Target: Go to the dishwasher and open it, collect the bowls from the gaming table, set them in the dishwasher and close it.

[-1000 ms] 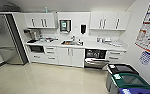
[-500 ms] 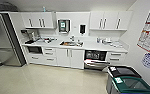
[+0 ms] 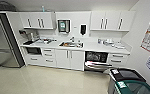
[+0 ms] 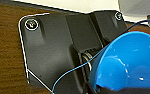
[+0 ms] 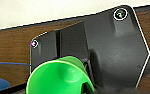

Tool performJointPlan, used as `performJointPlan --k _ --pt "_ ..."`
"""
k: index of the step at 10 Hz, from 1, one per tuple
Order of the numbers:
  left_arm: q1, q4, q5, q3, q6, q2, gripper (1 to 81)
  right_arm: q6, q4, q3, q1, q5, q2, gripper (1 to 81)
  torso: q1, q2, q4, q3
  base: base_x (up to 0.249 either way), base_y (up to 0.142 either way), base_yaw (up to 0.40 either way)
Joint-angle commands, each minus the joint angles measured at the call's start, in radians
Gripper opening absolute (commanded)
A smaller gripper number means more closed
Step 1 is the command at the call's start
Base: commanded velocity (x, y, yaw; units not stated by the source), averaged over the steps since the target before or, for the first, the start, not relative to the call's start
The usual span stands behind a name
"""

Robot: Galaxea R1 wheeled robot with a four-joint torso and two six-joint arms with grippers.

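Head view: kitchenette ahead, the dishwasher (image 3: pixel 97 60) under the white counter (image 3: pixel 91 46), its door dropped open.
Left wrist view has a blue bowl (image 4: pixel 131 62) close against the left gripper, right wrist view a green bowl (image 5: pixel 57 76) against the right gripper; each seems held, though I cannot tell how the jaws stand.

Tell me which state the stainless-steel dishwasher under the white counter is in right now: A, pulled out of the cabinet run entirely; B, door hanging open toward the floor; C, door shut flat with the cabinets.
B: in the head view the stainless-steel dishwasher shows a dark open cavity with its door folded down and outward.
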State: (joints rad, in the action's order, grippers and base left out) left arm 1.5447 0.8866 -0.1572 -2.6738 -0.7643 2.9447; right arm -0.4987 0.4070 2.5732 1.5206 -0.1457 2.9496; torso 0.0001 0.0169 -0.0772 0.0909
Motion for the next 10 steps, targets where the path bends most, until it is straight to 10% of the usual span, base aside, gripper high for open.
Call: performJointPlan --k 1,10 --pt "-0.033 0.009 0.01 0.009 -0.004 0.002 1.0 0.0 0.01 -0.004 -0.041 0.038 -0.002 1.0 0.0 0.0 0.0 0.0 0.158 0.0 0.0" --pt "-0.033 0.009 0.01 0.009 -0.004 0.008 1.0 0.0 0.012 -0.002 -0.039 0.04 -0.001 1.0 0.0 0.001 0.0 0.0 0.159 -0.03 0.0"
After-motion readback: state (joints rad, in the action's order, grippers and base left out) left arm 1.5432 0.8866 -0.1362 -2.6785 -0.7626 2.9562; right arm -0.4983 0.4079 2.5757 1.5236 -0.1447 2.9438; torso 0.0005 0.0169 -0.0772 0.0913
